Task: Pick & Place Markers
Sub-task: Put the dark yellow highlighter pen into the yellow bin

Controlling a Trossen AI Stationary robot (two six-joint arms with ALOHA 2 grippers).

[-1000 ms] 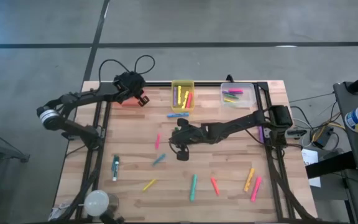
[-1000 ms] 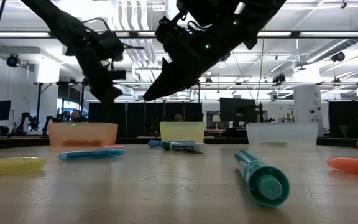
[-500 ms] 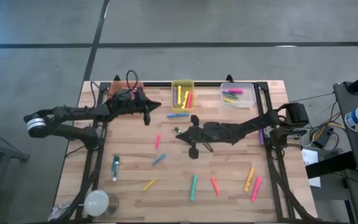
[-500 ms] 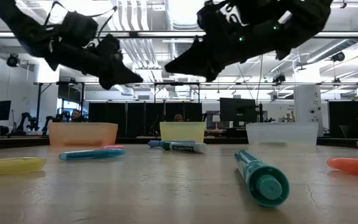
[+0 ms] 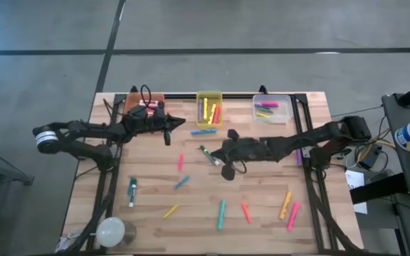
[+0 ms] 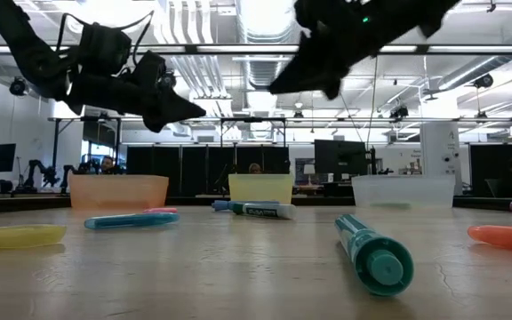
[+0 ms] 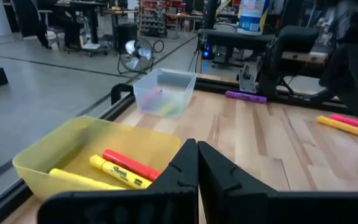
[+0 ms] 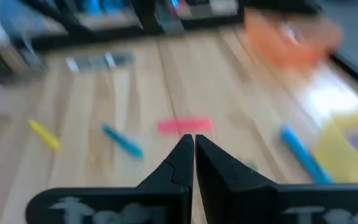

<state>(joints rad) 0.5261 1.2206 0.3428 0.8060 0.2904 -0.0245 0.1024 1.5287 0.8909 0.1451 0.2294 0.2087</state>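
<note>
Sorting is barely half done: some short capped markers (image 5: 209, 112) lie in my translucent yellow bin (image 5: 208, 95) and clear bin (image 5: 271, 109) along the wooden table's (image 5: 262, 192) far edge; about a dozen lie scattered mid-table and nearer. My left gripper (image 5: 168, 132) and right gripper (image 5: 206, 153) hover closed, empty.

far edge, 12 o'clock: orange bin (image 5: 146, 105), yellow bin (image 5: 208, 108) and clear bin (image 5: 272, 108) in a row, gaps of bare wood between them
table centre: left arm (image 5: 112, 129) reaches in from 9 o'clock, right arm (image 5: 283, 146) from 3 o'clock; both hang above the board, low view shows open air beneath
left gripper (image 5: 182, 121): fingers pressed together, beside yellow bin
right gripper (image 5: 206, 153): fingers together, over green marker (image 5: 206, 154)
gap between grippers: blue marker (image 5: 203, 131), pink marker (image 5: 180, 161)
near edge, 6 o'clock: scattered markers (image 5: 221, 213), wood lanes between
9 o'clock strip: teal marker (image 5: 132, 192) only
7 o'clock corner: white bulb (image 5: 110, 231) blocks
</note>
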